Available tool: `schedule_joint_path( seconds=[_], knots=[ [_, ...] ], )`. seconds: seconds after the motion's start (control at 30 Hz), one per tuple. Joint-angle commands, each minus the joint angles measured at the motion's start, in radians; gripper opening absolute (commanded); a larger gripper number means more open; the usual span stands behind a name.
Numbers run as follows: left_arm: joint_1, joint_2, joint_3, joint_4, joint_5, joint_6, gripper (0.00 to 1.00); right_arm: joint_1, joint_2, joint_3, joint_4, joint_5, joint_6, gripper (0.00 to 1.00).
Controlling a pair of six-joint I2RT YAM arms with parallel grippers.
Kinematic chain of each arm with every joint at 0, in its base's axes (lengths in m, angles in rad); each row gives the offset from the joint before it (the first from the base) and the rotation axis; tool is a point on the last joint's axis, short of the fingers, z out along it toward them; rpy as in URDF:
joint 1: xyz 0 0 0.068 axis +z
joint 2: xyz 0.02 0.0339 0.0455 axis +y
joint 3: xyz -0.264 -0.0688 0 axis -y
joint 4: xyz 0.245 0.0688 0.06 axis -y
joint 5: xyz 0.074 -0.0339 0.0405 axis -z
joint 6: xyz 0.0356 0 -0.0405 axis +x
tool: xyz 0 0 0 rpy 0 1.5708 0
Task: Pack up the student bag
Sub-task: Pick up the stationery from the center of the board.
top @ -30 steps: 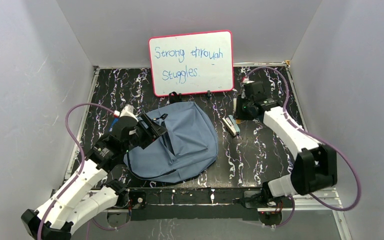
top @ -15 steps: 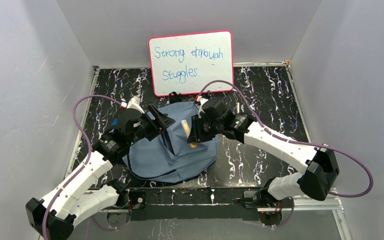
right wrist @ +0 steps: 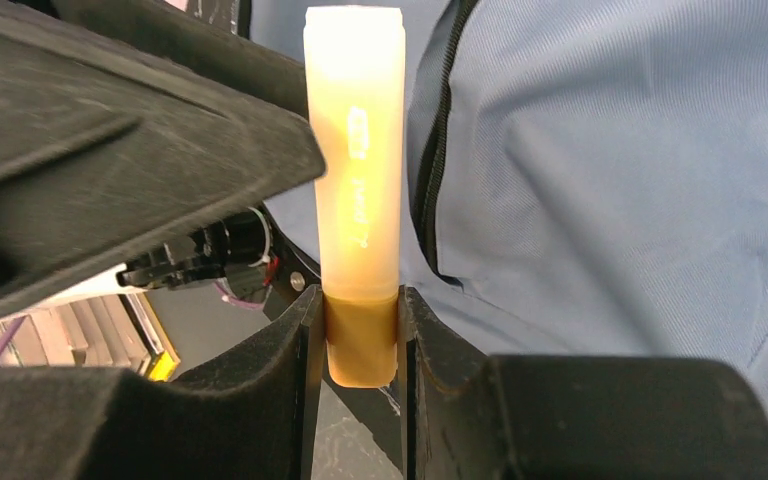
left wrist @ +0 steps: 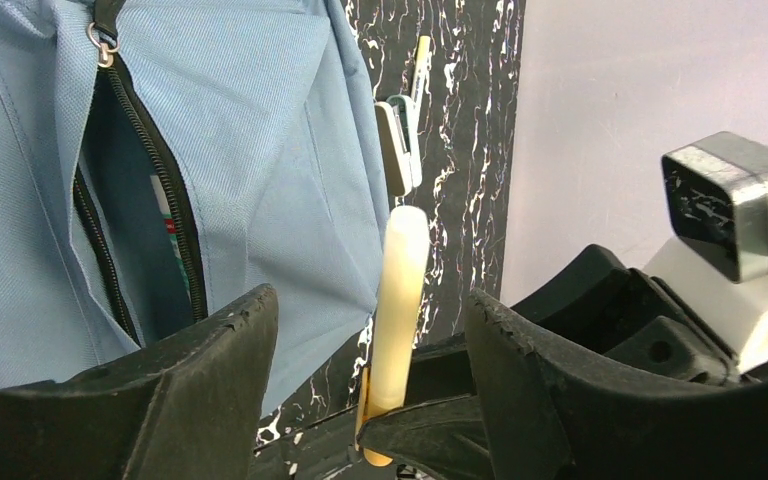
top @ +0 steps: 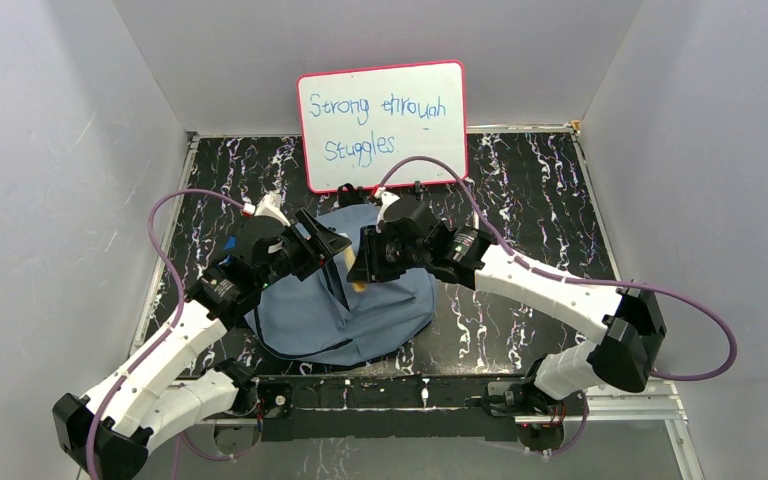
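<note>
The grey-blue student bag (top: 385,305) lies flat in the middle of the table, its dark zipper (left wrist: 150,130) open in a slit. My right gripper (top: 360,268) is shut on the amber cap end of a pale yellow glue stick (right wrist: 357,150) and holds it upright over the bag, beside the zipper opening. My left gripper (top: 322,243) is open and hovers over the bag's left part. In the left wrist view the glue stick (left wrist: 400,290) stands between my left fingers (left wrist: 190,390). The bag (right wrist: 610,150) fills the right side of the right wrist view.
The pink-framed whiteboard (top: 382,125) leans on the back wall right behind the bag. A grey stapler (left wrist: 398,140) and a yellow pencil (left wrist: 421,60) lie on the black marbled table (top: 530,190) right of the bag. Grey walls close in three sides.
My right arm swung from the back right of the table to over the bag with the glue stick, then shifted it a little left toward the zipper. My left gripper lifted slightly.
</note>
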Motion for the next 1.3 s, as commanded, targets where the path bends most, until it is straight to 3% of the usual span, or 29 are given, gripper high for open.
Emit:
schedule_joint_path(
  seconds=[0.0, 0.4, 0.7, 0.8, 0.9, 1.27],
  knots=[
    [-0.005, -0.015, -0.007, 0.016, 0.007, 0.001, 0.64, 0.008, 0.006, 0.066, 0.083, -0.005, 0.018, 0.20],
    [-0.006, -0.008, -0.015, 0.027, 0.039, -0.004, 0.37, 0.021, 0.023, 0.097, 0.096, -0.015, -0.001, 0.21],
    [-0.006, -0.020, -0.038, 0.051, 0.050, -0.023, 0.00, 0.023, 0.055, 0.104, 0.111, 0.027, -0.034, 0.36],
    [-0.006, -0.024, -0.043, 0.052, 0.050, -0.023, 0.00, 0.023, 0.065, 0.098, 0.133, 0.031, -0.051, 0.50],
    [-0.006, -0.043, -0.053, 0.033, 0.028, -0.012, 0.00, 0.026, 0.053, 0.092, 0.135, 0.056, -0.062, 0.59],
    [-0.005, -0.196, -0.039, -0.314, -0.244, 0.018, 0.00, 0.045, 0.087, 0.131, -0.008, 0.248, -0.158, 0.71]
  ],
)
